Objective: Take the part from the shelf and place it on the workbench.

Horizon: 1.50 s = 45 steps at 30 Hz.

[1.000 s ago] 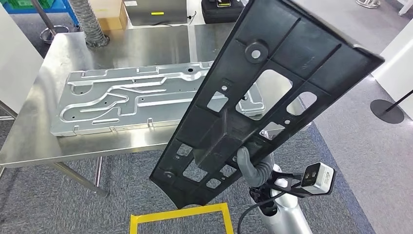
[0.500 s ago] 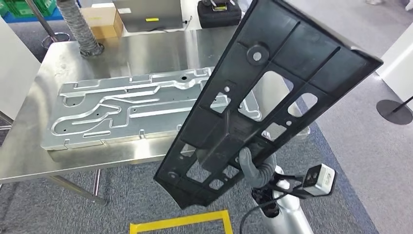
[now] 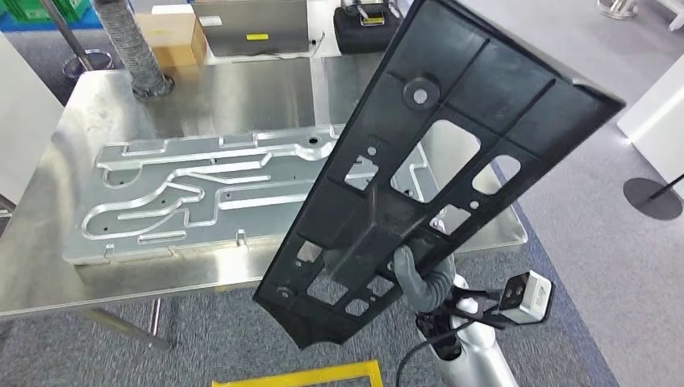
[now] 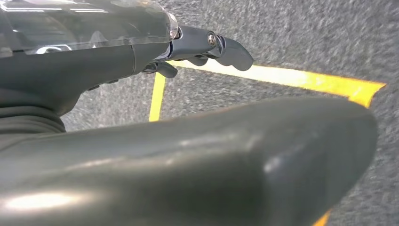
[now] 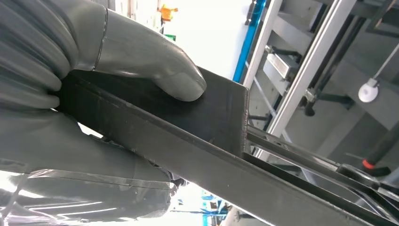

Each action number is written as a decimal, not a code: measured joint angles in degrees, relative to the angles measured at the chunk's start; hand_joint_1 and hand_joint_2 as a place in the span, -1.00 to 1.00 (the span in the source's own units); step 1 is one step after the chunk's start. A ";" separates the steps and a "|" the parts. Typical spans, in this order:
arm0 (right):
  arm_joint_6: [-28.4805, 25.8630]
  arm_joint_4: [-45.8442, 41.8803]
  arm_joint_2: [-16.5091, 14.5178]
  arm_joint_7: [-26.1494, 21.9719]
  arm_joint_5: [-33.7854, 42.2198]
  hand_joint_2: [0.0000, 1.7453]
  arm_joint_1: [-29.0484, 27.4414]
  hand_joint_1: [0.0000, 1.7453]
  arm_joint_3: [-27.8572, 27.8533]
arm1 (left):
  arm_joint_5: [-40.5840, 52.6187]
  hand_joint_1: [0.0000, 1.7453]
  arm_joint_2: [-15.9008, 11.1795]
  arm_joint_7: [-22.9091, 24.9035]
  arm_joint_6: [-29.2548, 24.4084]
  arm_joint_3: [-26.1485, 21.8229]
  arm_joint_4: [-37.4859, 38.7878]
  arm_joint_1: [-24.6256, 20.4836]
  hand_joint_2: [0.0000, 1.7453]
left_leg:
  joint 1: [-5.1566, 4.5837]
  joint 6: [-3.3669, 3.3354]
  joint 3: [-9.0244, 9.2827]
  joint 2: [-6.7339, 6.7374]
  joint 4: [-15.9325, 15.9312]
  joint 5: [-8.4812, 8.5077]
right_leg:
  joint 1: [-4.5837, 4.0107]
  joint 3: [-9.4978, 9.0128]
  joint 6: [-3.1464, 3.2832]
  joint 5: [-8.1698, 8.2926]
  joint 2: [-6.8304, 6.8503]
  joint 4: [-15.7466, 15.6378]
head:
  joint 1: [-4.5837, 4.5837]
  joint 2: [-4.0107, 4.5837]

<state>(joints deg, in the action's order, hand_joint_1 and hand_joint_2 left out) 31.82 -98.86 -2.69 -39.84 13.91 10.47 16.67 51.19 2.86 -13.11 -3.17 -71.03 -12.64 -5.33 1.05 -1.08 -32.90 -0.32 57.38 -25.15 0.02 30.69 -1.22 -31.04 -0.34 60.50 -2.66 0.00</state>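
Observation:
A long black plastic part (image 3: pixel 435 161) with ribs and cut-outs is held up at a slant in front of me. My right hand (image 3: pixel 415 274) grips its lower end, and it hides the right side of the steel workbench (image 3: pixel 242 89). In the right wrist view the grey thumb (image 5: pixel 141 56) presses on the part's flat edge (image 5: pixel 211 113) while the fingers wrap underneath. My left hand (image 4: pixel 207 47) hangs over grey carpet, holding nothing, fingers loosely extended.
A large stamped metal plate (image 3: pixel 210 185) lies across the workbench. At the bench's far edge stand a ribbed hose (image 3: pixel 137 48), a cardboard box (image 3: pixel 173 36), a grey case (image 3: pixel 250 24) and a black case (image 3: pixel 363 28). Yellow floor tape (image 3: pixel 298 377) lies below; a stanchion base (image 3: pixel 652 197) at right.
The whole picture has shifted: the workbench now sits lower and larger in the head view, so the camera has come closer. The part stays in my right hand at much the same slant.

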 joint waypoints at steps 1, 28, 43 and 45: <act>-0.02 0.06 0.00 -0.01 -0.04 1.00 0.07 1.00 -0.01 | -0.01 -1.00 -0.01 0.00 0.00 -0.08 -0.01 -0.05 -1.00 | 0.00 -0.18 0.28 0.01 -0.07 -0.21 | 0.16 2.07 -0.33 -1.41 0.04 3.70 | 0.00 0.00; -45.02 21.96 7.52 14.35 -49.69 1.00 37.92 1.00 -7.83 | 0.52 -1.00 0.23 -1.44 1.50 -0.77 0.01 -0.06 -1.00 | -0.63 0.38 -0.71 0.14 0.93 -0.28 | 0.15 3.61 0.50 6.09 -0.10 -2.50 | -0.01 0.00; -31.53 66.49 -2.22 18.27 -79.09 1.00 53.25 1.00 16.73 | 2.45 -1.00 0.60 -0.69 2.62 -0.13 0.01 -2.02 -1.00 | -0.41 1.07 -0.43 -0.41 0.29 -0.30 | -0.29 5.19 1.49 7.54 0.23 -2.81 | -0.01 0.00; -30.75 69.54 -3.61 18.36 -79.60 1.00 52.89 1.00 18.40 | 2.47 -1.00 0.62 -0.54 2.56 -0.12 0.01 -2.03 -1.00 | -0.42 1.59 -0.82 -0.26 1.54 -1.29 | 0.00 4.67 2.08 7.67 0.30 -3.52 | -0.01 0.00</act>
<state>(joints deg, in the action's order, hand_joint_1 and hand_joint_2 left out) 1.07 -29.32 -6.29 -21.48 -65.69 63.35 35.07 53.66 3.48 -13.65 -0.61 -71.15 -12.63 -7.35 0.63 0.51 -33.72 -0.58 58.92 -26.44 0.02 35.37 0.86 -23.38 -0.04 56.98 -2.67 0.00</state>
